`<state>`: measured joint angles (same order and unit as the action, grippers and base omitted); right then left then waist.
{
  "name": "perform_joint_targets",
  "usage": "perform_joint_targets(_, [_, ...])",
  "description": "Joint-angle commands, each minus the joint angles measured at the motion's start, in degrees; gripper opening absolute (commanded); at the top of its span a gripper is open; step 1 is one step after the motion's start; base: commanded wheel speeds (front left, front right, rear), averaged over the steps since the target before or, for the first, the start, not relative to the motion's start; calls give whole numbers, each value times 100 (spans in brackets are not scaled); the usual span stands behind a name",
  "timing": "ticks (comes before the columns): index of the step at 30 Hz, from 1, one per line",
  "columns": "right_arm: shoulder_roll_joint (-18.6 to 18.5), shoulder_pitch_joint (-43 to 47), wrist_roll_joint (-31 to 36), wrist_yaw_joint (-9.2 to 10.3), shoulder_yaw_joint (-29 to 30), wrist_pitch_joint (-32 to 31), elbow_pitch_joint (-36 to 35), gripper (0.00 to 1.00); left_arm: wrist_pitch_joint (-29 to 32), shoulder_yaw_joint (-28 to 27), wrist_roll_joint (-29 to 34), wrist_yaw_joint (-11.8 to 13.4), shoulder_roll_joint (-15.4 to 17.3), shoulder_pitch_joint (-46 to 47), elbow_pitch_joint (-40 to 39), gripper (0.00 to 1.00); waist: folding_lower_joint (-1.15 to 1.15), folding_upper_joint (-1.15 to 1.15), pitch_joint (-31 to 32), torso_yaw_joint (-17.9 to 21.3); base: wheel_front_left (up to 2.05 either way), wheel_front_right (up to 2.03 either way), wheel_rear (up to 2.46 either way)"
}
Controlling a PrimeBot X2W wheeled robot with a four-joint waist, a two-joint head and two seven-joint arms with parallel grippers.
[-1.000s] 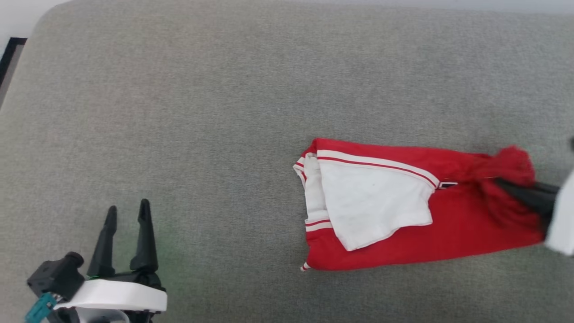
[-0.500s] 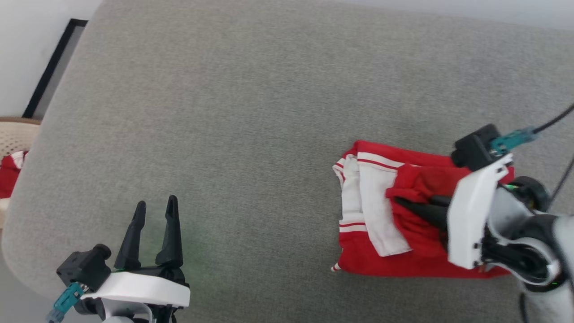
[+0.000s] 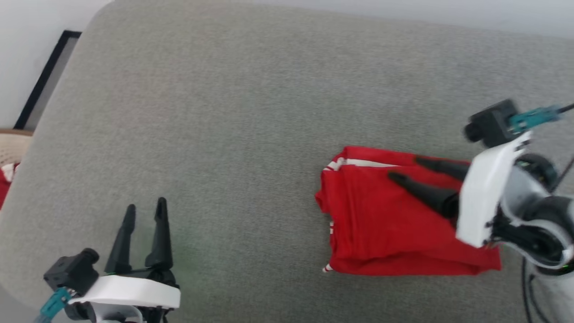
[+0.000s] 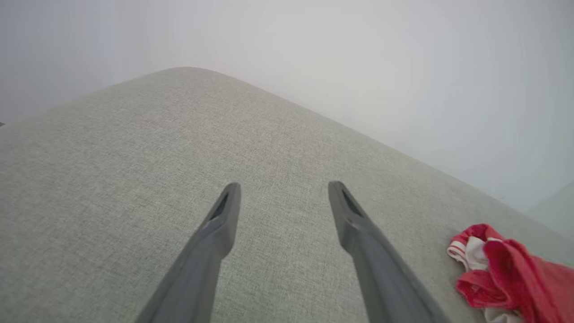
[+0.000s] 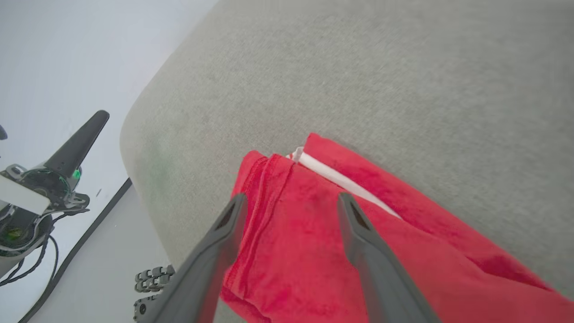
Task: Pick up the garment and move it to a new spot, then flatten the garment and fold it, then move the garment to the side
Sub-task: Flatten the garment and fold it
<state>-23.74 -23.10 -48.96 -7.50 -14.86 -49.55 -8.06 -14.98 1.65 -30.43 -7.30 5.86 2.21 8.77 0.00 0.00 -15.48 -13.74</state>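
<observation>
**Garment** (image 3: 394, 224), one: red T-shirt folded to a compact block, a white stripe along its far edge. It lay flat on the grey cushion (image 3: 224, 112).

**Right gripper** (image 3: 403, 167), one: over the garment's far right part, fingers spread wide with nothing between them. Whether the tips touched the cloth could not be told.

**Left gripper** (image 3: 145, 203), one: well left of the garment, over bare cushion, fingers wide apart and empty.

**Pale basket** (image 3: 11, 146), one, partly seen: far left of the garment, past the cushion's edge. A red cloth (image 3: 2, 188) was at it; whether it lay inside could not be told.

**Dark frame strip** (image 3: 45, 76), one: far left of the garment.
</observation>
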Motion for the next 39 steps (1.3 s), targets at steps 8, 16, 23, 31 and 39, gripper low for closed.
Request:
perform_joint_targets(8, [-298, 308, 176, 2, 798, 650, -271, 100, -25, -248, 90, -19, 170, -42, -164, 100, 0, 0, 143, 607, 0, 0, 0])
perform_joint_targets(16, [-262, 777, 254, 1, 1193, 1795, -126, 100, -24, -515, 231, -19, 261, -195, -320, 100, 0, 0, 337, 1045, 0, 0, 0])
perform_joint_targets(23, [-299, 1303, 478, 1, 1158, 3250, 276, 100, -24, -616, 395, -19, 357, -470, -396, 100, 0, 0, 661, 1297, 0, 0, 0])
perform_joint_targets(31, [-404, 1826, 816, 2, 888, 5093, 877, 100, -25, -678, 404, -20, 450, -835, -332, 100, 0, 0, 1039, 1406, 0, 0, 0])
perform_joint_targets(39, [-449, 2121, 904, 2, 466, 6343, 1688, 100, -25, -519, 403, -20, 569, -1126, -327, 100, 0, 0, 1313, 1392, 0, 0, 0])
